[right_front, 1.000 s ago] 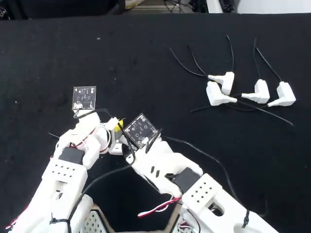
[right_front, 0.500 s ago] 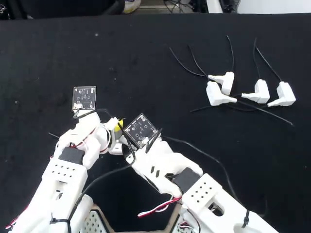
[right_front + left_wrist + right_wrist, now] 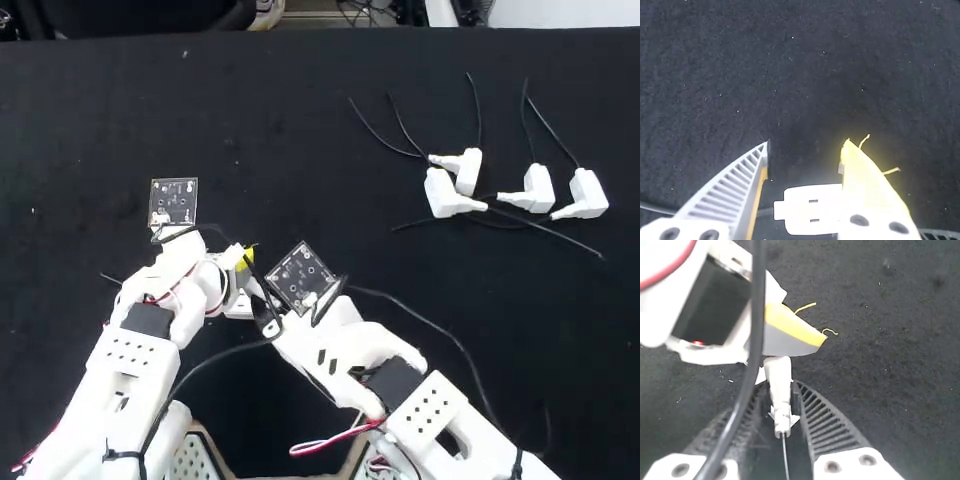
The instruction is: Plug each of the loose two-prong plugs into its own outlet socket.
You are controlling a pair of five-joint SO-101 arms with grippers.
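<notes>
Pinching a plug (image 3: 778, 371) between its fingers, the right gripper (image 3: 779, 388) sat at the near middle of the table (image 3: 300, 110), the wire (image 3: 785, 455) trailing back. The left gripper (image 3: 806, 145) faced it from the left, jaws apart, a socket between them by the yellow-taped finger (image 3: 865, 190). Four plugs (image 3: 448, 195) already in their sockets lay far right.
</notes>
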